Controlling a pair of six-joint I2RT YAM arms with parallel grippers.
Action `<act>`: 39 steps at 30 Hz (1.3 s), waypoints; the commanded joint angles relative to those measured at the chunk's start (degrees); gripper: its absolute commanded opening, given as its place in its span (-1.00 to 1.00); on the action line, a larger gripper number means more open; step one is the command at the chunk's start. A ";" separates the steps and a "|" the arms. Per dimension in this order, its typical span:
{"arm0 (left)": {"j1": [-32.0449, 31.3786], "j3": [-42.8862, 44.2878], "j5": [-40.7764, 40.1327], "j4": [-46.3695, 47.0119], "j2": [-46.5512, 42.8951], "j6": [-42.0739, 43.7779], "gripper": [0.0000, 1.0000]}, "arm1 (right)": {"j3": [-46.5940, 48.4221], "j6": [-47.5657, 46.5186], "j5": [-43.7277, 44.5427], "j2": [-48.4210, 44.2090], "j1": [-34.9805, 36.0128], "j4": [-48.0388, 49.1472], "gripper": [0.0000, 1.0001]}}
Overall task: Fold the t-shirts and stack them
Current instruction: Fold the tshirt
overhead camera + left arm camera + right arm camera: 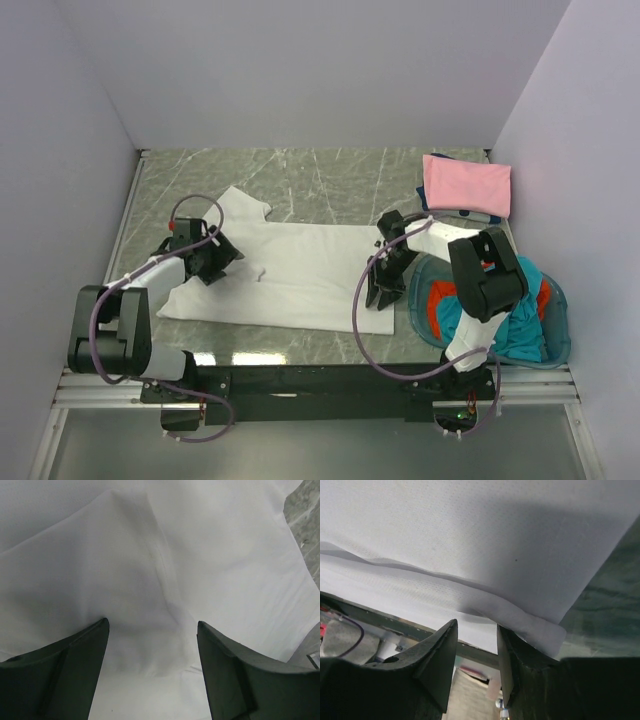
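Note:
A white t-shirt (300, 272) lies spread flat across the middle of the table. My left gripper (224, 252) is open low over its left part; in the left wrist view (152, 621) white cloth (165, 555) fills the space between the spread fingers. My right gripper (384, 293) is open at the shirt's right near hem; in the right wrist view (476, 625) the folded hem (535, 627) lies just past the fingertips, none of it between them. A folded pink t-shirt (467, 185) lies at the back right. The teal t-shirt (522, 322) and the orange-red t-shirt (437, 302) are in the basket.
The round translucent blue basket (557, 345) stands at the near right, beside the right arm. A dark blue cloth edge (478, 215) shows under the pink shirt. Grey walls close the table on three sides. The near table edge (300, 350) runs just below the white shirt.

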 commanded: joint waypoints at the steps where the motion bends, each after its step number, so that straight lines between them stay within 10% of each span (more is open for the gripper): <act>1: 0.06 -3.28 -2.95 -4.36 -3.32 -0.04 0.56 | -4.86 -0.18 4.13 -0.86 1.52 0.99 -0.10; 17: 0.06 -2.94 -5.50 -10.43 -16.43 0.83 0.59 | 0.64 2.10 5.53 -10.62 3.99 -4.45 -0.09; 39: 0.06 29.23 -4.01 -10.61 6.23 9.01 0.53 | 22.91 -0.53 23.64 0.88 -6.73 5.20 -0.10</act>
